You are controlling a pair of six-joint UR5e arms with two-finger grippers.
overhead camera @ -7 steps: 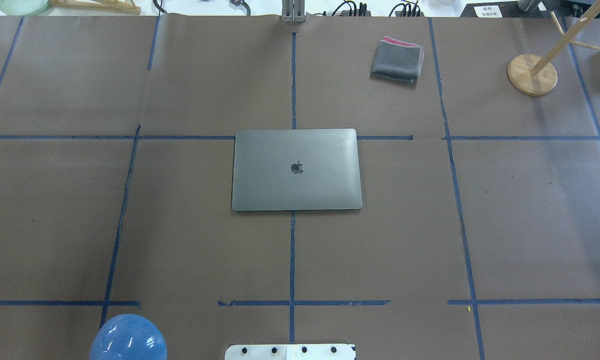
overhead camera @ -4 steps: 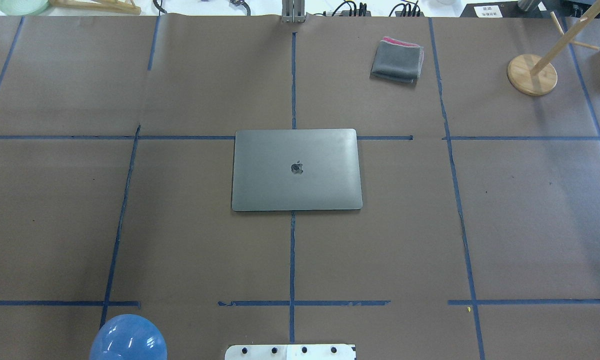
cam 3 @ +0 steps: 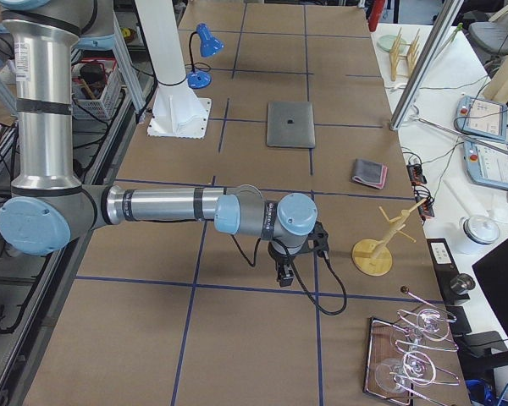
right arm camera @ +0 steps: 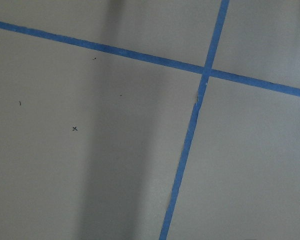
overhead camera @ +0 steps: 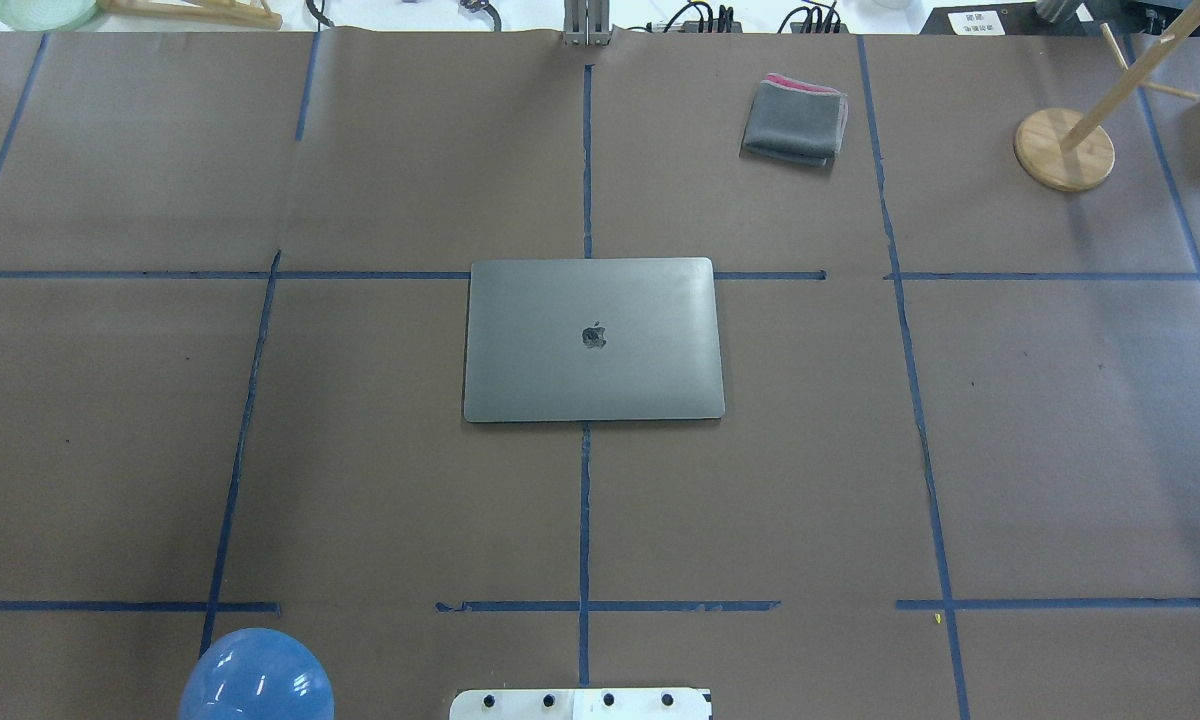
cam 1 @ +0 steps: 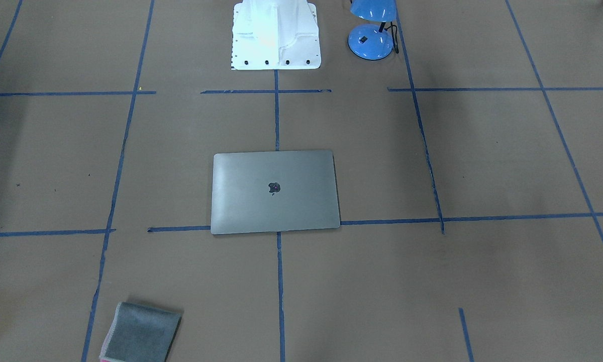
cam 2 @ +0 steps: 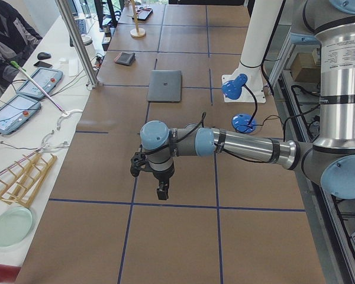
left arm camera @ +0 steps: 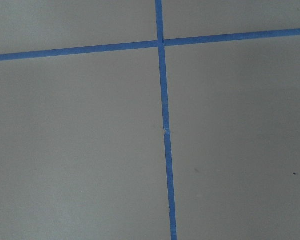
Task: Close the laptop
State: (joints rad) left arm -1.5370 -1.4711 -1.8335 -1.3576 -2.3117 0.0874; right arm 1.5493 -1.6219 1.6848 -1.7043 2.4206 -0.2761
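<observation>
The space-grey laptop [overhead camera: 593, 340] lies flat at the middle of the table with its lid down and the dark apple logo up. It also shows in the front-facing view [cam 1: 275, 192] and, small, in both side views [cam 2: 165, 86] [cam 3: 289, 124]. My left gripper [cam 2: 163, 192] hangs over bare paper far from the laptop, toward the table's left end. My right gripper [cam 3: 284, 275] hangs over bare paper toward the right end. Both show only in side views, so I cannot tell if they are open or shut. The wrist views show only brown paper and blue tape.
A folded grey cloth [overhead camera: 795, 120] lies at the far right of the middle. A wooden stand [overhead camera: 1063, 148] is at the far right. A blue desk lamp [overhead camera: 255, 678] stands near the robot base [cam 1: 275, 35] on my left.
</observation>
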